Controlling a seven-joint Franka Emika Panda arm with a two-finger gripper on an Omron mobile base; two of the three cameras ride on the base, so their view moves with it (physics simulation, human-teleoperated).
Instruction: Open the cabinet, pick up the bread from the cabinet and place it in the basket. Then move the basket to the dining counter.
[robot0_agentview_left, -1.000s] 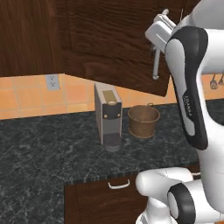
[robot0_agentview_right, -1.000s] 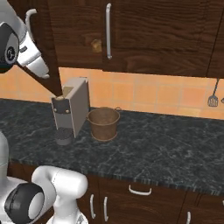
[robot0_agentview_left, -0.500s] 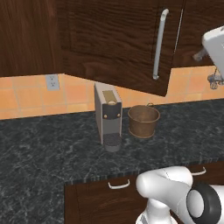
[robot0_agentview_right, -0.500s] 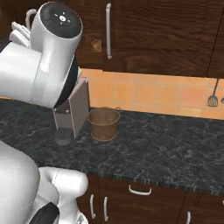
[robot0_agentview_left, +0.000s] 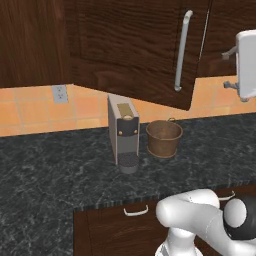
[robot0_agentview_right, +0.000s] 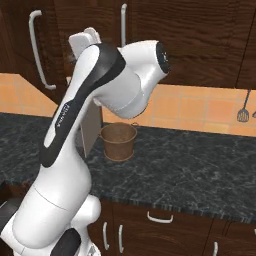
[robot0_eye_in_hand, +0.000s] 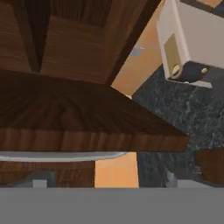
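The cabinet's door (robot0_agentview_left: 135, 50) stands swung partly outward, its long silver handle (robot0_agentview_left: 182, 50) facing me. My gripper (robot0_agentview_left: 229, 68) hangs open to the right of that door, level with the handle and apart from it, nothing between its fingers. In the hand view the gripper (robot0_eye_in_hand: 107, 179) looks at the door's free side edge and at the handle (robot0_eye_in_hand: 61, 155) from close up. The brown basket (robot0_agentview_left: 164, 138) stands on the black counter below the door, and is also seen beside my arm (robot0_agentview_right: 118, 141). Part of the cabinet's inside is in view; the bread is hidden.
A grey coffee machine (robot0_agentview_left: 123, 131) stands just left of the basket (robot0_eye_in_hand: 188, 43). The black granite counter (robot0_agentview_left: 55, 175) runs left and right, with drawers (robot0_agentview_left: 135, 212) below. Another cabinet door with a handle (robot0_agentview_right: 123, 25) stays shut. A utensil (robot0_agentview_right: 243, 107) hangs on the tiled wall.
My gripper has left the door handle and swung away to the right. The door stays at the same angle. Basket and coffee machine have not moved.
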